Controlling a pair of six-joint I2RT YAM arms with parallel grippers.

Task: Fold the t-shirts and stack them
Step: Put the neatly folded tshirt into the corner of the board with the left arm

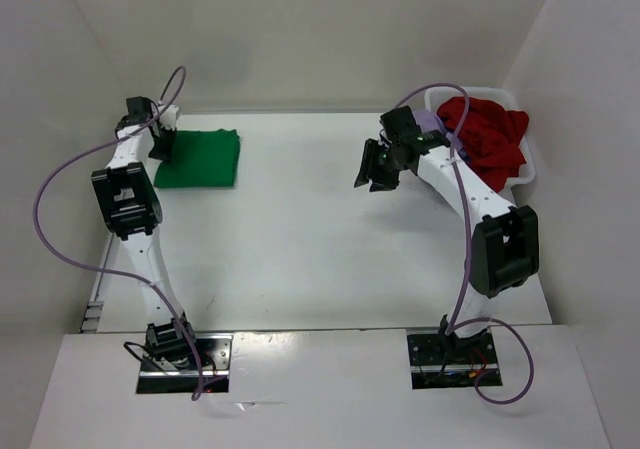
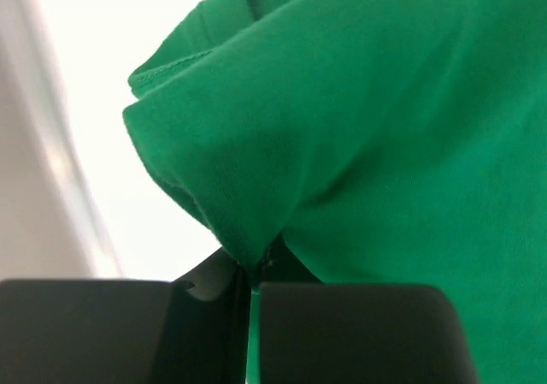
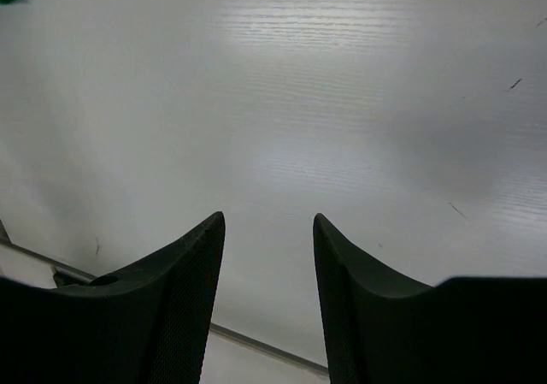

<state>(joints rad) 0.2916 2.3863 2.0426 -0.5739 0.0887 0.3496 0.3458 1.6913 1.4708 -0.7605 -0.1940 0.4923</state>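
The bright green t-shirt point(image 1: 197, 159) lies folded into a rectangle at the table's back left. My left gripper point(image 1: 160, 150) is at its left edge, shut on a bunched fold of that cloth. In the left wrist view, green fabric point(image 2: 359, 127) fills the frame and a pinch of it runs down between the closed jaws of the left gripper point(image 2: 249, 286). The dark red t-shirt point(image 1: 487, 134) sits crumpled in the basket at the back right. My right gripper point(image 1: 378, 174) hangs open over bare table. In the right wrist view, nothing lies between the right gripper's point(image 3: 268, 223) fingers.
A white plastic basket point(image 1: 527, 172) stands against the right wall, just behind my right arm. White walls enclose the table on the left, back and right. Purple cables loop off both arms.
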